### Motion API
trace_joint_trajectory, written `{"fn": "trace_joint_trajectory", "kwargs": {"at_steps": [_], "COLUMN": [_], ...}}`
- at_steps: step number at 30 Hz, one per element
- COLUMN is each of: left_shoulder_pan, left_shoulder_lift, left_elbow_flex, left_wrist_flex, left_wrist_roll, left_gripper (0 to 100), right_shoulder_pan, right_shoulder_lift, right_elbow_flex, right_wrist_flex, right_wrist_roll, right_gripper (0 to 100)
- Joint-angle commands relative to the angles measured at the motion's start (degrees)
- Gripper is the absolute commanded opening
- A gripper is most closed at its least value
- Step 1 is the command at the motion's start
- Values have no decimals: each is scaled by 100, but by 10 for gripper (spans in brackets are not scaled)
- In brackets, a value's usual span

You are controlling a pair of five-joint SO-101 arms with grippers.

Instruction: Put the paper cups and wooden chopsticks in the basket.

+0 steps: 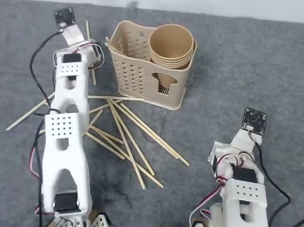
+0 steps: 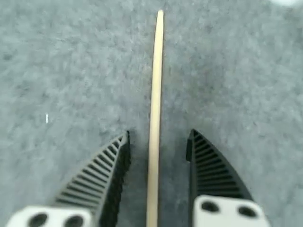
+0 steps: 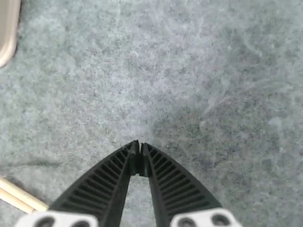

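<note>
A beige perforated basket (image 1: 139,70) stands at the back middle with a stack of paper cups (image 1: 171,44) inside it. Several wooden chopsticks (image 1: 131,138) lie scattered on the grey carpet in front of the basket. My left gripper (image 2: 159,137) is open low over the carpet, left of the basket. One chopstick (image 2: 155,94) lies lengthwise between its fingers, and neither finger touches it. That chopstick (image 1: 88,32) also pokes out past the left arm (image 1: 70,86). My right gripper (image 3: 140,145) is shut on nothing above bare carpet at the front right.
Two chopstick ends (image 3: 16,198) lie beside my right gripper, and the basket's corner (image 3: 7,28) sits farther off. The right arm (image 1: 243,189) stands at the front right. Bare carpet lies right of the basket.
</note>
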Motion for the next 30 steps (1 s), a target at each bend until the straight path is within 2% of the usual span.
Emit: {"fn": "trace_joint_trajectory", "kwargs": {"at_steps": [1,4,8,10,16,26,30], "left_shoulder_pan": [9,9,18,18,-26,404,431], "left_shoulder_lift": [677,1284,1776,1785,914,-1125,-1864], "left_elbow_flex": [-1411,-2404,-3530,-3644,-3626,-3626,-3600], "left_wrist_flex": [343,791,1354,1714,2936,5873,5855], "left_wrist_roll": [26,26,26,26,18,18,53], "left_gripper": [191,171,7,20,11,11,11], "right_shoulder_pan": [-4,-4,4,4,13,22,31], "right_shoulder_lift": [-154,-154,-154,-154,-154,-154,-154], "right_elbow_flex": [-26,-35,-35,-35,-35,-35,-35], "right_wrist_flex": [-92,-101,-101,-101,-110,-110,-101], "right_wrist_roll": [-26,-26,-26,-26,-26,-26,-35], "right_gripper": [9,9,9,9,9,9,9]}}
